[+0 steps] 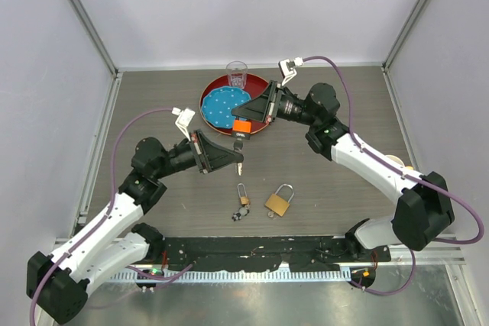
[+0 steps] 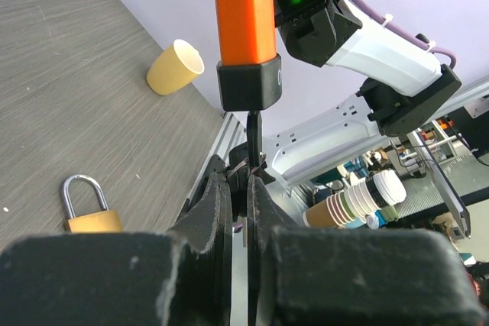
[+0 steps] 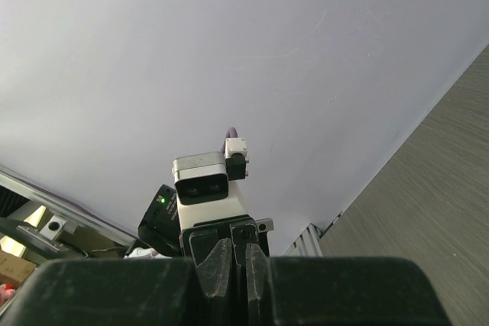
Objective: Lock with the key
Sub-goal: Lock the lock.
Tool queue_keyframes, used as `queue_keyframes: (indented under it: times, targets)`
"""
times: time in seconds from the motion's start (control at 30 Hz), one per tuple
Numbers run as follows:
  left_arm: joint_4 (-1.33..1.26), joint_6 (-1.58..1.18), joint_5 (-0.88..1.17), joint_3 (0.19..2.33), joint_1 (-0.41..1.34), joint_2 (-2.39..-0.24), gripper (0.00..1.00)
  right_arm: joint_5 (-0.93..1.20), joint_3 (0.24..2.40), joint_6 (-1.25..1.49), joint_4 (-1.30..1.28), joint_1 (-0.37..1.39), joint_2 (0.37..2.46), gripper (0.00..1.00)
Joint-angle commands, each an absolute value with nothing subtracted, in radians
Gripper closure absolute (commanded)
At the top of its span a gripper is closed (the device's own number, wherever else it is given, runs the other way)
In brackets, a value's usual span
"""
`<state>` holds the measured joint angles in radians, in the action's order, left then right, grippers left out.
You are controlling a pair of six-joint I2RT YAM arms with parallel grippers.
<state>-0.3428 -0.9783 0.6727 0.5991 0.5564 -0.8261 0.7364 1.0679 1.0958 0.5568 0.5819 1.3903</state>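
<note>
An orange-and-black padlock (image 1: 241,127) (image 2: 246,36) hangs in the air over the table's middle, and my right gripper (image 1: 246,123) (image 3: 239,253) is shut on its shackle. A thin dark key (image 2: 252,139) sticks out of the lock's black end and runs straight down between the jaws of my left gripper (image 1: 240,163) (image 2: 238,182), which is shut on it. In the right wrist view the lock is almost wholly hidden behind the fingers.
A brass padlock (image 1: 280,202) (image 2: 88,208) and a smaller lock with keys (image 1: 242,203) lie on the table near the front. At the back stand a red plate (image 1: 260,82) holding a blue dish (image 1: 226,106), and a glass (image 1: 237,74). A yellow paper cup (image 2: 176,66) stands at the right.
</note>
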Motion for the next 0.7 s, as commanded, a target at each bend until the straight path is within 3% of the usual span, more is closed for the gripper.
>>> queue_keyframes:
  times: [0.0, 0.67]
  targets:
    - [-0.33, -0.965, 0.67, 0.577, 0.561, -0.802, 1.0, 0.732, 1.127, 1.115, 0.644, 0.557, 1.385, 0.98]
    - [-0.305, -0.992, 0.66, 0.485, 0.626, -0.755, 1.0, 0.658, 1.134, 1.146, 0.611, 0.495, 1.405, 0.98]
